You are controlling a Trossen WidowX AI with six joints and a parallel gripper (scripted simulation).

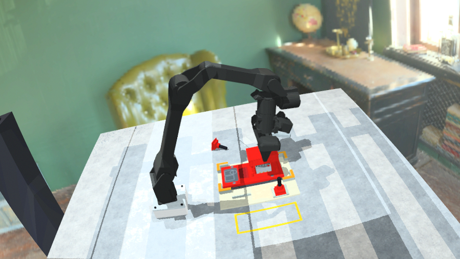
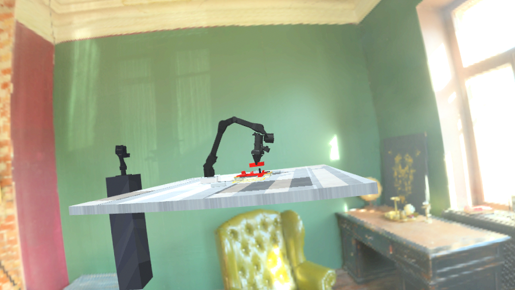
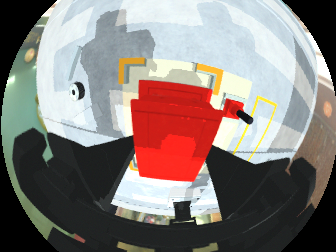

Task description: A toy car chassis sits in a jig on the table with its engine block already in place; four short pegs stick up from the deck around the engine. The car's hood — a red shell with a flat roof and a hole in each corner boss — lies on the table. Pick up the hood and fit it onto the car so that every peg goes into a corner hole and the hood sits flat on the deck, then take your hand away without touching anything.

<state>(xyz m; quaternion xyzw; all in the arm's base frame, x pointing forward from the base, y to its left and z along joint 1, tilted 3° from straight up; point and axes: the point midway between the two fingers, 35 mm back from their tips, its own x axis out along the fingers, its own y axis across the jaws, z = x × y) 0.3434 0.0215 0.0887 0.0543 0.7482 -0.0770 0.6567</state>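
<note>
The gripper points straight down and is clamped on the hood, the red shell carried level in the air; the exterior view shows it as a flat red bar hanging apart from the chassis below, with a clear gap between them. In the top view the hood covers the right-hand, far part of the chassis, whose grey cab end lies to the left, so the car's long axis runs left to right inside the orange-cornered jig. The wrist view puts the hood directly under the camera, with the chassis showing past its far edge, its sides roughly parallel to the hood's. I judge the two are nearly stacked, so what remains is mostly a straight descent, perhaps with a small sideways trim. The pegs and corner holes are hidden under the shell, so whether they line up cannot be told. A small red clamp stands just near of the jig, close to the descent path.
</note>
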